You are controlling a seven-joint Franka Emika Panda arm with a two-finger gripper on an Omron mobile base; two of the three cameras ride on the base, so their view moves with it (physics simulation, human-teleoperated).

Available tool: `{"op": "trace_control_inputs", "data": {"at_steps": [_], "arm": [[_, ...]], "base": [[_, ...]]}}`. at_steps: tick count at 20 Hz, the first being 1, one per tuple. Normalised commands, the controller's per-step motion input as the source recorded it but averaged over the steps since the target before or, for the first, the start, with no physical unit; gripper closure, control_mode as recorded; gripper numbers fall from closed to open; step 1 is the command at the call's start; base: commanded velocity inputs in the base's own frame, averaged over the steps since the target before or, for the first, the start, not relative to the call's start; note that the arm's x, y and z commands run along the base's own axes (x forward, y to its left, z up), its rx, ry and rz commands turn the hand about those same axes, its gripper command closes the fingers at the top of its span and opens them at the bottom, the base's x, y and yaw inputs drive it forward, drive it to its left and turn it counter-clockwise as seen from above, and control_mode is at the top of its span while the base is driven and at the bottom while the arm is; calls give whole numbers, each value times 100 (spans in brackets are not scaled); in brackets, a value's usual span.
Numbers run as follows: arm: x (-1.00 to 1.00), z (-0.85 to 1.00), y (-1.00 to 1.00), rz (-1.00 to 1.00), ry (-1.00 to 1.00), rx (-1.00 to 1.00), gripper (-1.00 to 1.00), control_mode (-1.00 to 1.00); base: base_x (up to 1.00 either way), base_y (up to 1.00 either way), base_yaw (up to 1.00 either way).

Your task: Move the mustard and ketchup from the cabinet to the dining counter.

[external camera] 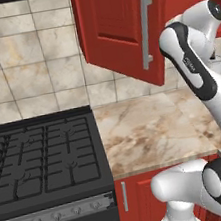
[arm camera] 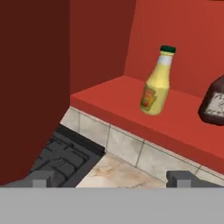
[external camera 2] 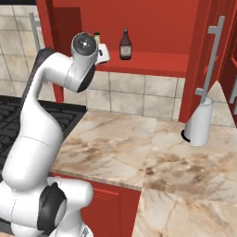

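The mustard, a yellow squeeze bottle with a green cap, stands upright on the red shelf of the open cabinet. To its right stands the dark ketchup, cut off at the edge of the hand view as the ketchup. My gripper is open, its fingertips wide apart with nothing between them. It hovers in front of and a little above the shelf, some way short of the mustard. In the right base view my wrist hides most of the mustard, leaving its cap showing. The dining counter is out of view.
Below the cabinet lies a marbled worktop with a black stove at its left. A white cylinder stands at the worktop's back right. The open cabinet doors with silver bar handles flank the shelf.
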Motion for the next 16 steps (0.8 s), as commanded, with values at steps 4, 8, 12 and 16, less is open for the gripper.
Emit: {"op": "trace_control_inputs", "data": {"at_steps": [4, 8, 12, 16], "arm": [[-48, -14, 100, 21, -23, -32, -100, -100], [-65, -13, 100, 16, -24, -33, -100, -100], [-28, -14, 100, 1, -14, -23, -100, -100], [1, 19, 19, -14, 0, 1, -100, -100]], "base": [[0, 0, 0], [0, 0, 0], [0, 0, 0], [0, 0, 0]]}}
